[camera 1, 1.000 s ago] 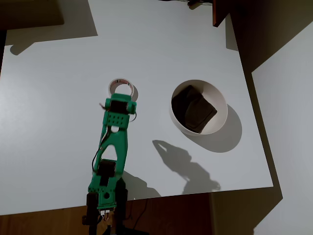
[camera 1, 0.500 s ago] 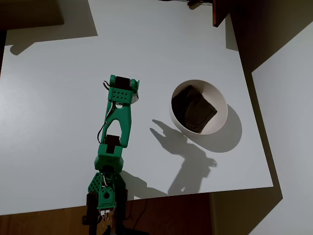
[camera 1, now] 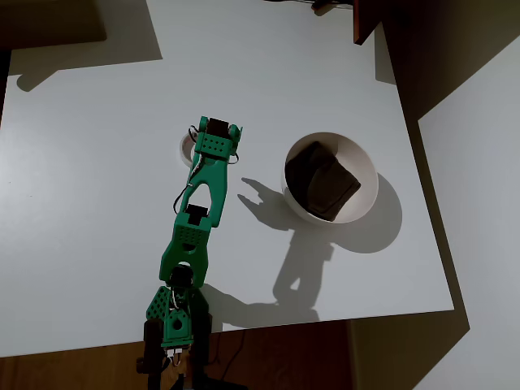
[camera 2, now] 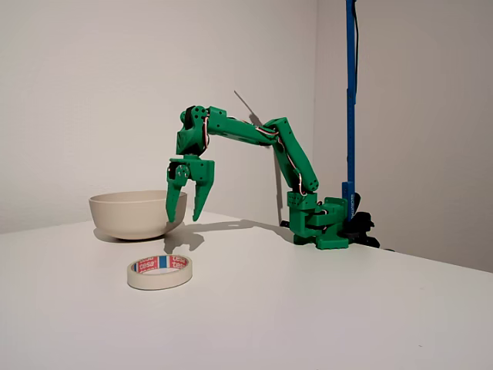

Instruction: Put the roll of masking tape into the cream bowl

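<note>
- Well, the roll of masking tape (camera 2: pixel 159 272) lies flat on the white table (camera 2: pixel 323 308), hole upward, with a red and blue label showing inside its core; in the fixed view it sits below my gripper (camera 2: pixel 189 203) and nearer the camera, clear of both fingers.
- From overhead, only a pale arc of the roll of masking tape (camera 1: pixel 187 147) peeks out at the left edge of my wrist, so my gripper (camera 1: pixel 214 140) hangs roughly over it.
- My gripper is spread apart with nothing between the fingers; both green fingers (camera 2: pixel 173 202) point down and stay above the table, touching nothing.
- The cream bowl (camera 2: pixel 133 213) stands upright on the table; in the fixed view it is to the left of my gripper, its rim about level with the middle of my fingers.
- Overhead, the cream bowl (camera 1: pixel 367 174) lies to the right of my wrist, apart from it, with a dark lumpy patch (camera 1: pixel 322 180) inside.
- My green arm (camera 1: pixel 193 235) reaches back to its base (camera 2: pixel 322 225) at the table edge, beside a blue upright pole (camera 2: pixel 350 108).
</note>
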Available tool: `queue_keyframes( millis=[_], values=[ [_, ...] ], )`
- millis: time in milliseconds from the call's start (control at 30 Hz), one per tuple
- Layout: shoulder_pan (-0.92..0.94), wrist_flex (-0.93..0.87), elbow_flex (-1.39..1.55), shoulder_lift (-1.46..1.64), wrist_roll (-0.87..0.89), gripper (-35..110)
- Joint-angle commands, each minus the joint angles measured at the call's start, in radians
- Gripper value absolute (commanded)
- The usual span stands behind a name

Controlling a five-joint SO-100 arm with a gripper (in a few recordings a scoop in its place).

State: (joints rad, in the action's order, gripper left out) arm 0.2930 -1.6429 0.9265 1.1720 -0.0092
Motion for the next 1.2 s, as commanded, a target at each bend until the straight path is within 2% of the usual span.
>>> queue_keyframes(
  millis=[0, 500, 1167],
  values=[
    [0.009, 0.020, -0.067, 0.014, -0.018, 17],
    [-0.106, 0.067, -0.078, -0.087, 0.006, 16],
    [-0.069, 0.087, -0.150, -0.245, -0.003, 15]
  ],
)
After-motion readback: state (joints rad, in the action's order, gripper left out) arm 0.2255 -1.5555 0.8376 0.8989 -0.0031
